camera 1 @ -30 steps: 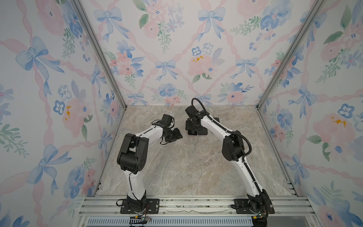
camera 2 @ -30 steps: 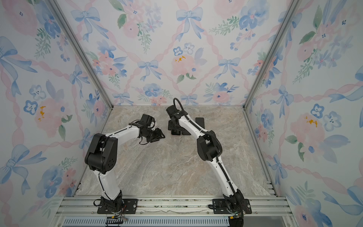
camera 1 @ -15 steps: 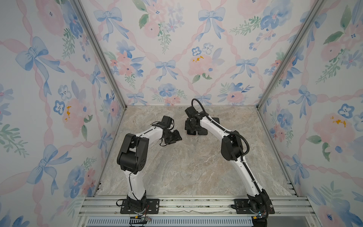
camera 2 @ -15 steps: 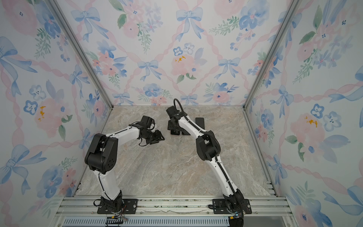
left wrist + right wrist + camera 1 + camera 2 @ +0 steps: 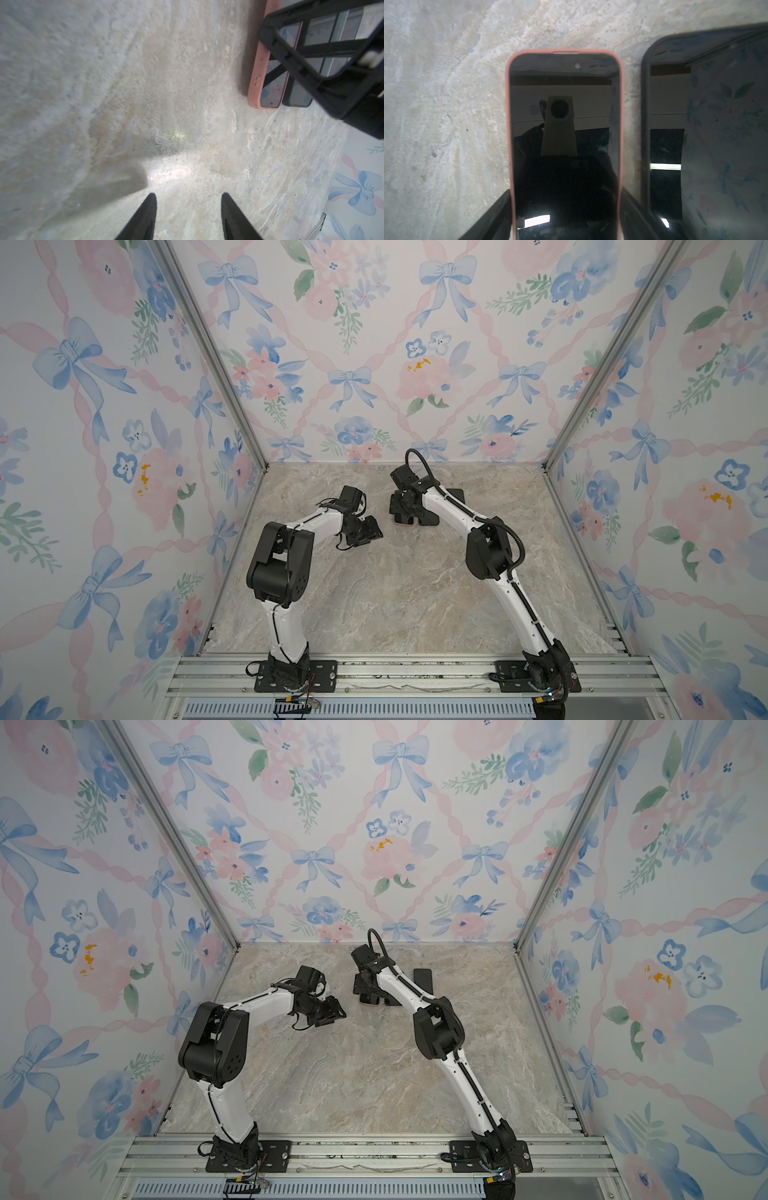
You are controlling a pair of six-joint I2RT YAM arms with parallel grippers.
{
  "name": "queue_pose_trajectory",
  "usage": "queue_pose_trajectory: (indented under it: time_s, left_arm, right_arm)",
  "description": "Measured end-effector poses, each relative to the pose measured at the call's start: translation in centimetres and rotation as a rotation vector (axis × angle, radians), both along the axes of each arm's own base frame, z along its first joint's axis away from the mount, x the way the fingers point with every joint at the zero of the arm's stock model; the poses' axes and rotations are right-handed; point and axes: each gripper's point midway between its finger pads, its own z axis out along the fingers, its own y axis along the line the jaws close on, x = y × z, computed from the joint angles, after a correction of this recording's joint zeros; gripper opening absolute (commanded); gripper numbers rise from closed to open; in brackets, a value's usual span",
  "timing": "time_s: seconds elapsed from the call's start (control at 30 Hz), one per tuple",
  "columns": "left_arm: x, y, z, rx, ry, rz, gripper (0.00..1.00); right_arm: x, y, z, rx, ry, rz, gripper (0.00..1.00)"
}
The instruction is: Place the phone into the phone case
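Around the middle of the counter (image 5: 395, 593), away from the arm bases, the left pincer (image 5: 189, 196) hangs low over bare stone. Its jaws are about half apart with nothing between them, well clear of the work. Farther back, the right pincer (image 5: 565, 190) straddles the phone (image 5: 563, 124), one finger along each long side. The fingers lie right against the rim, and whether they press or merely rest there cannot be told. The phone lies flat and screen up inside the pink phone case (image 5: 256, 62), whose rim shows unbroken around the visible end, so the seating looks done or nearly so. The step in hand is likely the release. It would go best with the jaws spread evenly and the pincer lifted straight up, so neither finger drags the case sideways or pries a corner loose. The end under the pincer is hidden and deserves a check. Just beside it and slightly farther back, a second phone in a dark case (image 5: 716, 135) lies parallel, leaving the finger on that side little room.
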Motion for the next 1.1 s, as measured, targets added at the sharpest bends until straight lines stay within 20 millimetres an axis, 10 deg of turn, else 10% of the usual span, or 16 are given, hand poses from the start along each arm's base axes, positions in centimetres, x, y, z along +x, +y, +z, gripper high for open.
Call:
queue_pose_trajectory:
  time_s: [0.6,1.1]
  left_arm:
    - [0.1,0.1,1.1,-0.001,-0.035,-0.012,0.52]
    - [-0.1,-0.5,2.0,0.0,-0.06,-0.03,0.53]
  right_arm:
    - [0.0,0.3,1.2,0.013,-0.028,0.041,0.86]
    - [-5.0,-4.3,10.5,0.018,-0.23,0.111,0.87]
